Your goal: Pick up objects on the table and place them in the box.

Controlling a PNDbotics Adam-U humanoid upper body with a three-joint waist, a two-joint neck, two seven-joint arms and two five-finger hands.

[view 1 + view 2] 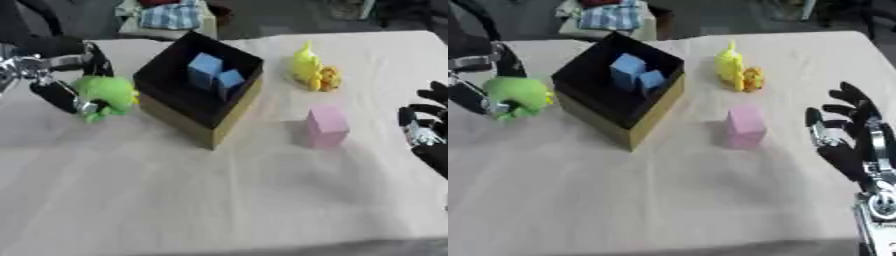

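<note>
left hand (66,82) grasping green toy (107,95) | right hand (852,135) released (forearm only in right eye)

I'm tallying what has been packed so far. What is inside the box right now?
Two blue blocks sit inside the box, against its dark lining. The near wall hides part of the floor, so anything low there cannot be seen.

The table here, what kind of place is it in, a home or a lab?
Probably a lab or test workspace: a cloth-covered table with toy props and a box, the left hand holding a green toy, and clutter behind.
</note>
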